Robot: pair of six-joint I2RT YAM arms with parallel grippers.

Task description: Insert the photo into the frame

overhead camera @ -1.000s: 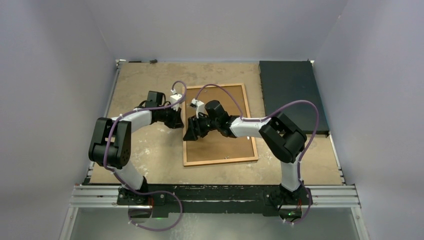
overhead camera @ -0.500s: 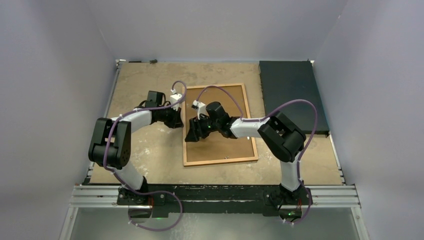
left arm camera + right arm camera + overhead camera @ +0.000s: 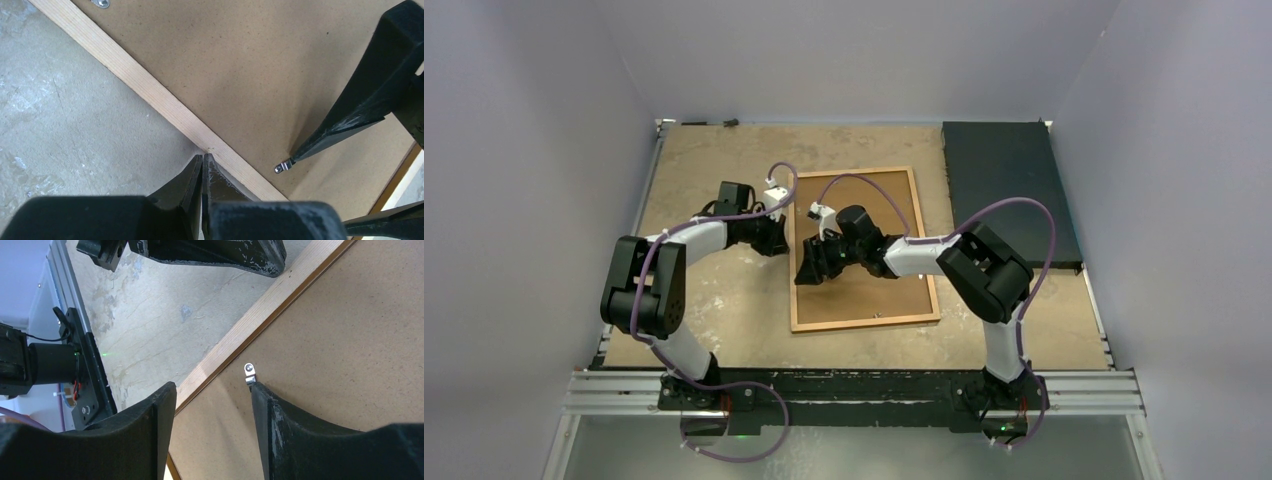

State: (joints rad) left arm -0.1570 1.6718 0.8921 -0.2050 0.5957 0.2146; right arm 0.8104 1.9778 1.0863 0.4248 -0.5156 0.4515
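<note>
The left hand [image 3: 202,165] has its two fingers pressed flat together with nothing between them, their tips at the outer side of the frame's wooden edge, low against the table [image 3: 724,300]. Just beside it, the right hand [image 3: 211,390] stands wide apart and holds nothing. One finger hangs over the wooden edge, and the tip of the other meets a small metal clip [image 3: 249,371] on the brown board.

The frame [image 3: 864,295] lies flat near the middle of the table, board side up, so its glass and whatever sits under the board are hidden. The arms also cover part of its left side from above. The left wrist view cuts off the frame, showing only parts of two edges.

There are two arms, two hands and one frame. Two clips show in the left wrist view, the second [image 3: 102,3] at the top border. One black slab [image 3: 1009,190] lies at the far right.

The table is tan, scuffed and blotched pale, with a metal rail [image 3: 1104,392] along its near edge. Plain lilac-grey walls [image 3: 854,60] close it in on three sides.
</note>
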